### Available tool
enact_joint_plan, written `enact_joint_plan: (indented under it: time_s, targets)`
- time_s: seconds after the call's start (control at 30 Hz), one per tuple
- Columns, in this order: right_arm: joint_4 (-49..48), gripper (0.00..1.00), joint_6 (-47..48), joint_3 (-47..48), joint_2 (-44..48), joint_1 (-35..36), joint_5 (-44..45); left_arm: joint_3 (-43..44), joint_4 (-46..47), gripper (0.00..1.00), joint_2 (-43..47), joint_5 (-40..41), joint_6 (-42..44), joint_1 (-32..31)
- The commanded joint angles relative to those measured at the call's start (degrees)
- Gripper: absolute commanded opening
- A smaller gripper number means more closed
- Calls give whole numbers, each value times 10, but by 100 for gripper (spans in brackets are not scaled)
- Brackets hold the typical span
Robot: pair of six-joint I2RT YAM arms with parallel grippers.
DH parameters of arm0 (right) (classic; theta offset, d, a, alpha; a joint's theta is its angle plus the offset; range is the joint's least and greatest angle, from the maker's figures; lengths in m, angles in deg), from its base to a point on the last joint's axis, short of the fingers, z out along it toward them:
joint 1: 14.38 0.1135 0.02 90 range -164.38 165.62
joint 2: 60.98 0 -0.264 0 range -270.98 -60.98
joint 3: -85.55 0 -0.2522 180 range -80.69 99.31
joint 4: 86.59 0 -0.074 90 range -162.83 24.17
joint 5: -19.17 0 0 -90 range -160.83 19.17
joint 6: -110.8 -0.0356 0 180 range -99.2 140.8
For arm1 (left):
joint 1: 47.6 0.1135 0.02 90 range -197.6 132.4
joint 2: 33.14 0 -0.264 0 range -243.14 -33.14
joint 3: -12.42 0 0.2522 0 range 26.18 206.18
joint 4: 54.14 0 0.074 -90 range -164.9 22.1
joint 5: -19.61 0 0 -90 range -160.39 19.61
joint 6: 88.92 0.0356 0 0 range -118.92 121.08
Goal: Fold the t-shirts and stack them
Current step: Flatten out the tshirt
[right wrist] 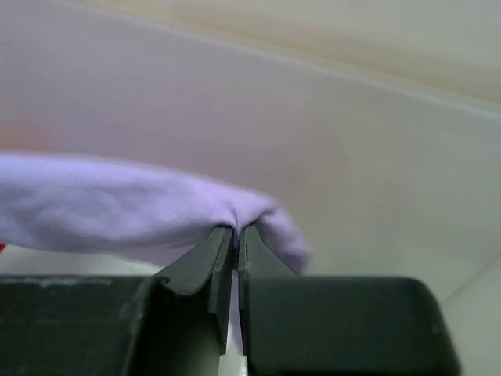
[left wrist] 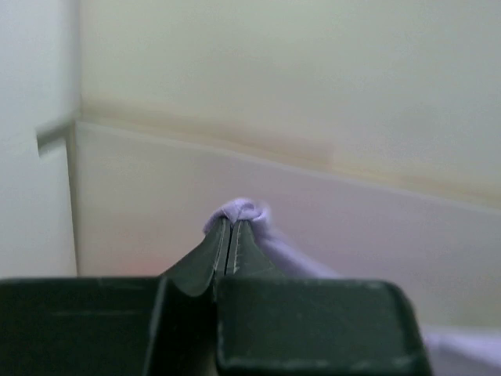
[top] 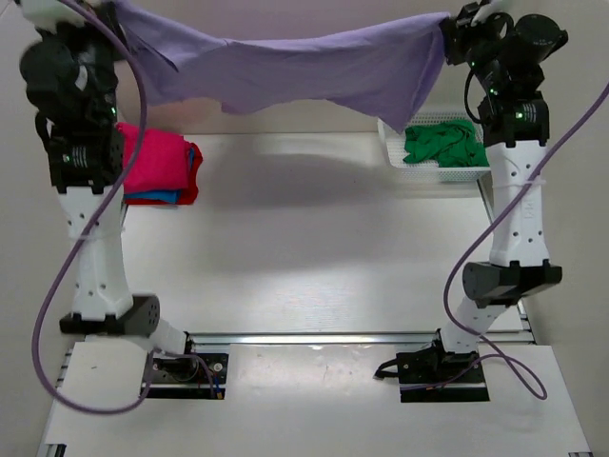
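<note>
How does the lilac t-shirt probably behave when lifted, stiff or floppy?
Probably floppy: the lilac t-shirt sags between the left gripper and right gripper. Likely light, since small pinches hold it up. It could slip from such small grips.

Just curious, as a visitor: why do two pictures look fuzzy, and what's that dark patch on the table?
Top external view: sharp; the patch is the soft shadow of the lilac shirt stretched above the table. Left wrist view: left end effector fairly clear, background blurred. Right wrist view: right end effector and shirt both soft.
</note>
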Motion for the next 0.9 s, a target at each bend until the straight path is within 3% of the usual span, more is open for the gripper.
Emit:
enact_joint_plan:
  time_s: [0.0, 0.13, 0.27, 0.33, 0.47, 0.67, 0.87]
  targets:
    - [-47, 0, -13, -164, 46, 0, -33, -268, 11, 0, 116, 45, -8, -18]
    - [-64, 0, 0, -388, 146, 42, -4, -478, -42, 0, 266, 98, -30, -24]
    - [-58, 0, -22, -579, 252, 73, 7, -647, -102, 0, 397, 188, -21, -124]
    - [-49, 0, -40, -688, 329, 99, 33, -730, -126, 0, 480, 211, -36, -140]
    - [-24, 0, -106, -805, 432, 101, 13, -773, -204, 0, 516, 247, -62, -192]
    - [54, 0, -146, -913, 501, 101, -10, -894, -263, 0, 602, 137, -184, -190]
    - [77, 0, -217, -1031, 538, 128, -21, -882, -291, 0, 614, 132, -208, -197]
